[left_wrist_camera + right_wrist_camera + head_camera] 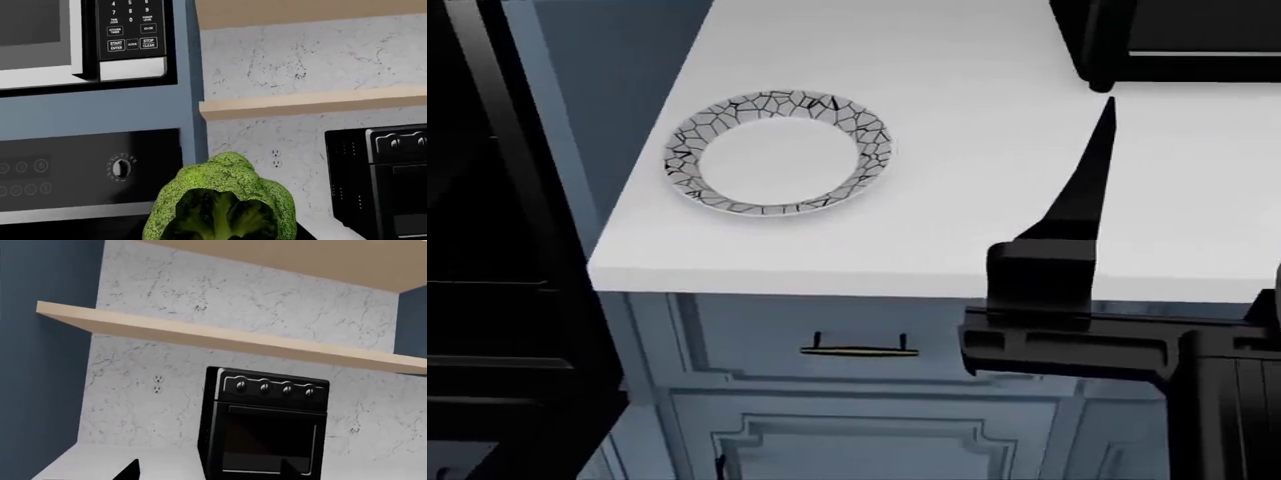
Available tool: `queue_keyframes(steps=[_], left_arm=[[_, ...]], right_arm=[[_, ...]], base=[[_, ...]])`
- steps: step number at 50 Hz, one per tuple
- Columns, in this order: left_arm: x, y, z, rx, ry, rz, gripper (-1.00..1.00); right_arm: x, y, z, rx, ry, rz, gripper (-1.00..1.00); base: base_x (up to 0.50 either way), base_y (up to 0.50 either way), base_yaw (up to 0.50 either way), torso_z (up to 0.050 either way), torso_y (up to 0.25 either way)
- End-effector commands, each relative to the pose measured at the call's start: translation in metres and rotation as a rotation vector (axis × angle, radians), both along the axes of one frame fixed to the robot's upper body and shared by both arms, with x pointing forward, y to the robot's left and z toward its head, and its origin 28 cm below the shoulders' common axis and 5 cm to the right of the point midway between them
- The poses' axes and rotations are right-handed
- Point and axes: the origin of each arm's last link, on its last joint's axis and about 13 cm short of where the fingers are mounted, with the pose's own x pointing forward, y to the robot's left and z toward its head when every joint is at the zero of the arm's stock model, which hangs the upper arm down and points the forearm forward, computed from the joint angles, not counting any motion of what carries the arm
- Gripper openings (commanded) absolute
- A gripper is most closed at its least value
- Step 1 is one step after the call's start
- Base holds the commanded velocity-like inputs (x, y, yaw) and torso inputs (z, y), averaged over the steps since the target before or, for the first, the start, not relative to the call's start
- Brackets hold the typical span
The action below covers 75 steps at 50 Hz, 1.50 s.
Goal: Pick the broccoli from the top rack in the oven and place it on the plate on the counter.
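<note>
Left gripper's jaws aren't visible, but the broccoli point(220, 200) fills its wrist view — I judge it held, out of the oven. Plate point(779, 152) sits bare near the counter's point(961, 200) front-left corner — placing remains.

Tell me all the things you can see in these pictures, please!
broccoli: one, bright green, filling the bottom of the left wrist view, close to the camera
plate: one, white with black cracked lines on the rim, nothing on it, on the counter
counter: one, plain white, over blue-grey cabinet fronts
gold handle: one, on the drawer front below the counter
small black oven box: one, four knobs, glass front, standing on the counter by the wall
oven control panel: one, black with a round knob
microwave: one, silver and black, above that panel
wooden shelves: two, pale tan, on the marbled wall
wall socket: one, white
right arm: black, over the counter's front edge; its gripper's opening is unclear
</note>
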Motion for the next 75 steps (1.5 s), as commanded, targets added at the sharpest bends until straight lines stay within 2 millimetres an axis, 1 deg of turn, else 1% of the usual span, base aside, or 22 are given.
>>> queue_keyframes(steps=[1,5,14,15,23,28,34,35,38,39,42,43,44,45,59,60,62,63,64,66,72,75], left_arm=[[-0.002,-0.005,0.011,-0.012,-0.019,-0.009,-1.00],[-0.003,-0.009,0.017,-0.011,-0.029,-0.013,-1.00],[0.012,-0.014,0.027,-0.002,-0.009,0.012,-1.00],[0.019,-0.015,0.032,-0.021,0.010,0.017,-1.00],[0.046,-0.013,0.051,-0.024,-0.017,0.074,-1.00],[0.057,-0.016,0.063,-0.007,-0.070,0.120,-1.00],[0.062,-0.018,0.067,0.005,-0.079,0.146,-1.00],[0.066,-0.018,0.074,0.007,-0.077,0.159,-1.00],[0.079,-0.019,0.083,0.031,-0.069,0.188,-1.00],[0.082,-0.019,0.080,0.045,-0.072,0.203,-1.00],[0.089,-0.019,0.087,0.057,-0.076,0.211,-1.00],[0.095,-0.019,0.096,0.053,-0.079,0.208,-1.00],[0.097,-0.018,0.093,0.056,-0.098,0.206,-1.00],[0.099,-0.018,0.096,0.048,-0.100,0.202,-1.00],[0.099,-0.017,0.096,0.048,-0.100,0.202,-1.00],[0.099,-0.020,0.104,0.059,-0.115,0.203,-1.00],[0.107,-0.022,0.112,0.080,-0.106,0.194,-1.00],[0.117,-0.023,0.121,0.100,-0.114,0.181,-1.00],[0.121,-0.024,0.127,0.113,-0.126,0.176,-1.00],[0.145,-0.027,0.139,0.135,-0.107,0.158,-1.00],[0.176,-0.032,0.166,0.150,-0.106,0.180,-1.00],[0.186,-0.032,0.178,0.162,-0.102,0.189,-1.00]], right_arm=[[0.000,0.004,0.002,-0.026,-0.010,0.024,1.00],[-0.002,0.004,0.004,-0.030,-0.015,0.023,1.00],[0.001,0.005,0.002,-0.052,-0.015,0.046,1.00],[0.003,0.007,0.001,-0.056,-0.012,0.051,1.00],[0.010,0.007,-0.004,-0.041,-0.005,0.042,1.00],[0.014,0.007,-0.007,-0.046,0.000,0.042,1.00],[0.020,0.005,-0.012,-0.048,0.008,0.049,1.00],[0.021,0.005,-0.013,-0.050,0.010,0.051,1.00],[0.024,0.005,-0.014,-0.057,0.011,0.053,1.00],[0.026,0.005,-0.014,-0.063,0.012,0.042,1.00],[0.027,0.007,-0.012,-0.066,-0.002,0.050,1.00],[0.028,0.009,-0.012,-0.084,-0.017,0.068,1.00],[0.032,0.010,-0.014,-0.082,0.028,0.043,1.00],[0.033,0.012,-0.014,-0.055,0.039,0.084,1.00],[0.033,0.012,-0.014,-0.055,0.039,0.084,1.00],[0.032,0.013,-0.019,-0.052,0.036,0.072,1.00],[0.030,0.014,-0.019,-0.049,0.031,0.076,1.00],[0.029,0.015,-0.016,-0.050,0.024,0.092,1.00],[0.028,0.016,-0.015,-0.055,0.020,0.105,1.00],[0.028,0.018,-0.009,-0.090,0.014,0.118,1.00],[0.041,0.013,-0.006,-0.101,0.028,0.109,1.00],[0.047,0.009,-0.004,-0.105,0.039,0.102,1.00]], base=[[0.00,-0.50,0.00,0.000,0.000],[0.00,-0.50,0.00,0.000,0.000],[0.00,-0.50,0.00,0.000,0.000],[0.00,-0.50,0.00,0.000,0.000],[0.01,-0.25,0.00,0.000,0.000],[0.00,0.00,0.00,0.000,0.000],[0.00,0.00,0.00,0.000,0.000],[0.00,0.00,0.00,0.000,0.000],[0.00,0.00,0.00,0.000,0.000],[0.00,0.00,0.00,0.000,0.000],[0.00,0.00,0.00,0.000,0.000],[0.00,0.00,0.00,0.000,0.000],[0.00,0.00,0.00,0.000,0.000],[0.00,0.00,0.00,0.000,0.000],[0.00,0.00,0.00,0.000,0.001],[0.00,0.00,0.00,0.000,0.000],[0.00,0.00,0.00,0.000,0.000],[0.00,0.00,0.00,0.000,0.000],[0.00,0.00,0.00,0.000,0.000],[0.00,0.00,0.00,0.000,0.000],[0.00,0.00,0.00,0.000,0.002],[0.00,0.00,0.00,0.000,0.000]])
